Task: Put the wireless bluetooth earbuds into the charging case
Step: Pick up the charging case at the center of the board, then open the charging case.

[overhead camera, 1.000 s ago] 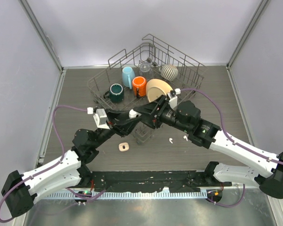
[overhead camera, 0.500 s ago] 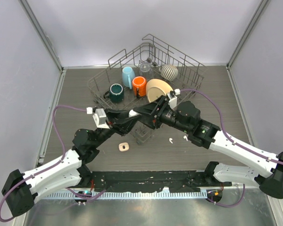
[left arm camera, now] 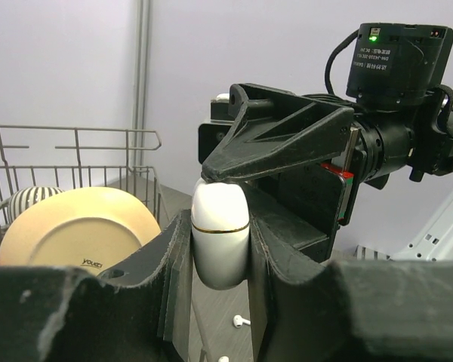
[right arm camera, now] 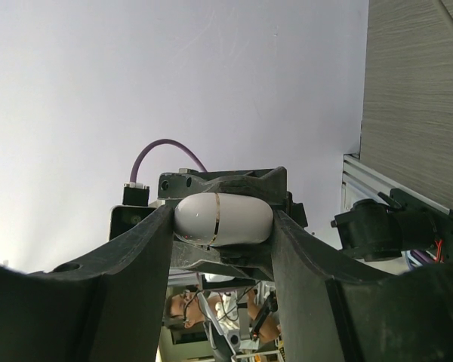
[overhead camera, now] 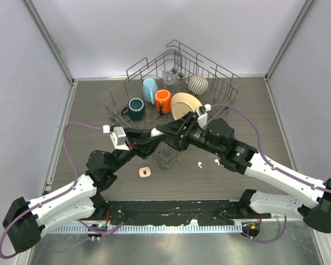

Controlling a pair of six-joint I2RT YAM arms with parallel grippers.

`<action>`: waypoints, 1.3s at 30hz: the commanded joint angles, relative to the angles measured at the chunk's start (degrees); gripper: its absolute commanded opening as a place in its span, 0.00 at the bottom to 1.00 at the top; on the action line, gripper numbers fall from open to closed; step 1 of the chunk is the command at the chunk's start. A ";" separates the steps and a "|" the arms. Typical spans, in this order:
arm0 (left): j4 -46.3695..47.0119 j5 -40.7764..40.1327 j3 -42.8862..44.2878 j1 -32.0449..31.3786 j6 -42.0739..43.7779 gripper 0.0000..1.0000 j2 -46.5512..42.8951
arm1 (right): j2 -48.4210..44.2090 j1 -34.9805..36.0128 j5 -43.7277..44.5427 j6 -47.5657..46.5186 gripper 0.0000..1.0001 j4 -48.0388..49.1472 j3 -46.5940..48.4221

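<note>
Left gripper (left arm camera: 220, 226) pinched case (left arm camera: 220, 256) on its flanks; right gripper (right arm camera: 220, 220) clamped the same case end to end. Fingers on both were matte black with rough edges. Case was glossy white, a smooth pill shape with a thin gold seam round the middle. It hung off table (overhead camera: 88, 110), mid scene, just near of rack (overhead camera: 218, 83).

Left wrist view: long axis upright, seam level, one right finger tip pressed on the top end. Right wrist view: long axis ran across the jaws, seam crosswise to it. Top view gave only a white sliver between the crossed arms.

Earbuds (overhead camera: 199, 164): two, glossy white, short stems, lay on the wood-grain table right of and nearer than the grippers, apart from case. Stem direction too small to tell. Only top and left wrist views caught them.

Rack was grey wire; a round beige plate (left arm camera: 75, 226) leaned inside.
</note>
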 commanded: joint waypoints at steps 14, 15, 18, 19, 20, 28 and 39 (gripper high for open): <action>7.39 -3.49 -1.22 -0.02 -1.62 0.00 0.18 | -1.66 0.18 0.59 -6.04 0.36 1.07 2.48; 8.27 -3.67 -2.36 -0.02 -1.53 0.00 -0.17 | -2.28 0.18 2.34 -7.54 0.46 -2.08 3.97; 12.14 -3.41 -4.64 -0.02 -1.62 0.00 -1.49 | -4.65 0.18 4.90 -13.26 0.71 -7.45 5.99; 13.98 -3.40 -5.26 0.06 -1.71 0.00 -2.11 | -5.18 0.18 7.08 -14.49 0.75 -7.90 6.18; 14.69 -3.32 -5.70 0.06 -1.62 0.00 -2.37 | -5.80 0.18 7.62 -16.59 0.80 -8.52 6.44; 13.48 7.05 -6.94 0.06 2.51 0.00 -6.94 | -5.37 0.27 3.78 -29.43 0.83 -18.35 12.41; 4.06 11.36 -5.62 0.06 7.61 0.00 -12.84 | -1.24 3.87 -3.70 -42.45 0.83 -27.33 19.80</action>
